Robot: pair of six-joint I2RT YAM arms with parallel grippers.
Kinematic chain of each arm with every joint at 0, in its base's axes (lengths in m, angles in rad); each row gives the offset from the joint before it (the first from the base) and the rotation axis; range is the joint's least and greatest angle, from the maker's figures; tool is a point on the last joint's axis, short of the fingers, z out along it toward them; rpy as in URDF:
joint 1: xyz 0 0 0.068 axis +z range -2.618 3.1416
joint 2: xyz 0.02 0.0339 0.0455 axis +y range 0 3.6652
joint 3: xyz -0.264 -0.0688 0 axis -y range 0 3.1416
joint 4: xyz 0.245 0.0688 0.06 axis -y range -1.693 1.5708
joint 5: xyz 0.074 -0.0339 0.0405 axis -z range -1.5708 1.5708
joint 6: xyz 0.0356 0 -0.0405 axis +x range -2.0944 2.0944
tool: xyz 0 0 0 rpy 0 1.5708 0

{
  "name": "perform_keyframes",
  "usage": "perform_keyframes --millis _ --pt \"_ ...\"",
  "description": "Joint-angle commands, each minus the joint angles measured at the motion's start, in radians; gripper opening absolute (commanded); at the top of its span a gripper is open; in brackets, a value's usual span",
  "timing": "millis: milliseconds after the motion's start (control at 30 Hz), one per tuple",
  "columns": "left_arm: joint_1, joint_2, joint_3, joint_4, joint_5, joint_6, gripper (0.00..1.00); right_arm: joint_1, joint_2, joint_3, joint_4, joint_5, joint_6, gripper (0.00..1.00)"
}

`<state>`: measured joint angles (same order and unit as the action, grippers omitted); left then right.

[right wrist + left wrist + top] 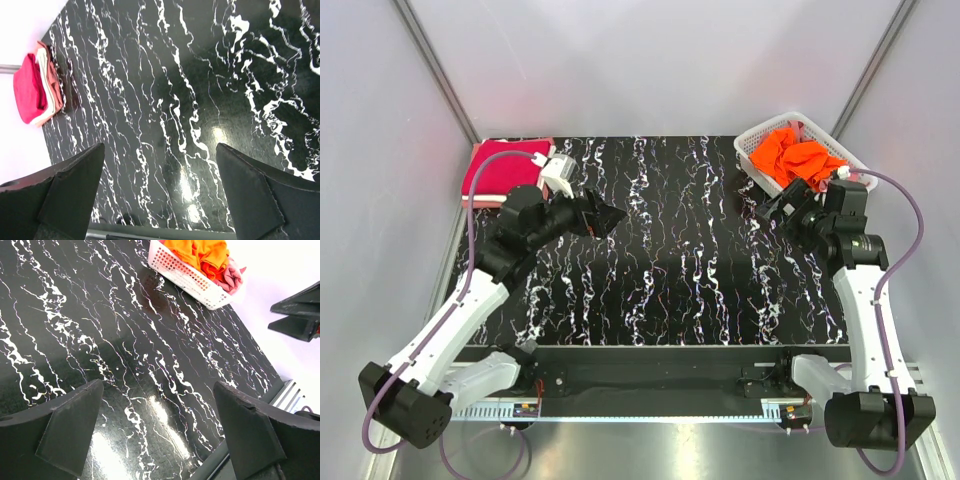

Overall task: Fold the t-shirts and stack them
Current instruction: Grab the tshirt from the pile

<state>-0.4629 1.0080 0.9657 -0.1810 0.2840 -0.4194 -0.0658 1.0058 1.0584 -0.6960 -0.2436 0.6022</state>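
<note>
Glossy black tabletop (670,270), veined white like marble, reflects the light. Over it the left gripper (612,216) and the right gripper (768,208) hover, their dark wedge-shaped fingers spread wide, holding nothing. Far left lies 1 flat folded stack (505,168), crimson-magenta on top. Far right, the crumpled orange t-shirt (798,158) fills the white lattice basket (746,143).
</note>
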Motion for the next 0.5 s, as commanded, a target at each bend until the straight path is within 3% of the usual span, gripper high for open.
perform_keyframes --millis 0,200,333,467 --pt "0.004 -0.006 -0.001 0.058 0.015 -0.005 0.99 -0.003 0.014 0.069 -0.01 0.053 0.008 1.0" --pt "0.009 0.006 0.005 0.051 0.023 -0.021 0.99 -0.003 0.108 0.15 -0.005 0.202 0.028 1.0" --pt "0.018 0.011 0.015 0.035 0.032 -0.022 0.99 -0.005 0.313 0.299 0.042 0.441 -0.043 1.0" --pt "0.018 0.007 0.015 0.017 -0.003 -0.01 0.99 -0.025 0.568 0.517 0.041 0.544 -0.108 1.0"
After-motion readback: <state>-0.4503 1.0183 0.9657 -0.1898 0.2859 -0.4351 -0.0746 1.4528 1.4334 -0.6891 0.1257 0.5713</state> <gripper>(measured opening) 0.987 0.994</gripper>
